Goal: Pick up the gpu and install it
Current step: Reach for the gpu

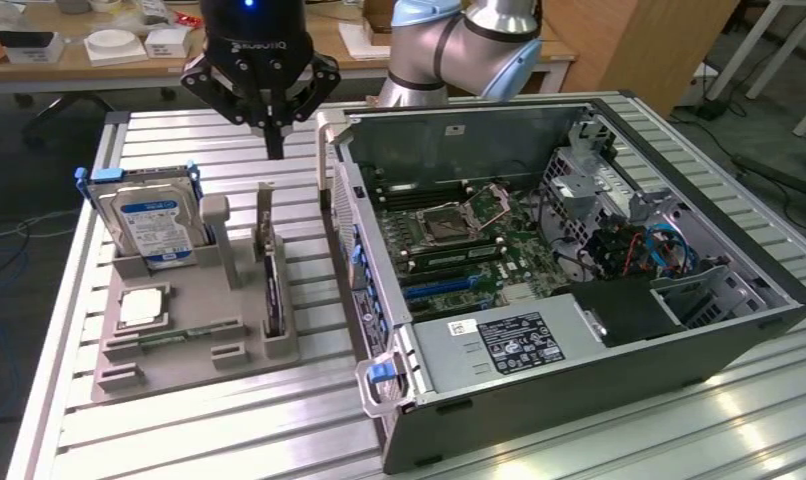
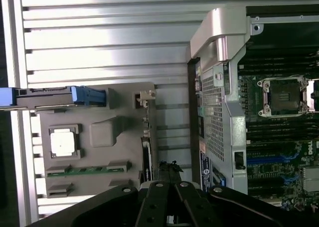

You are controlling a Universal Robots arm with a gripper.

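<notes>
Exterior view: gripper (image 1: 275, 148) fingers pressed together, empty, pointing straight down above the counter (image 1: 216, 430); gpu (image 1: 272, 290) stands on edge in the grey fixture (image 1: 176, 372), lower than the fingertips and apart from them; hard drive (image 1: 150, 222) upright on the exterior view's left; open PC case (image 1: 577, 400) close on the right; arm (image 1: 457, 45) rises behind the case; slatted aluminium surface, cluttered desks behind.

Wrist view: gripper (image 2: 167, 167) fingers converge near the gpu (image 2: 146, 152), seen edge-on between the processor chip (image 2: 63, 141) and the case wall.
</notes>
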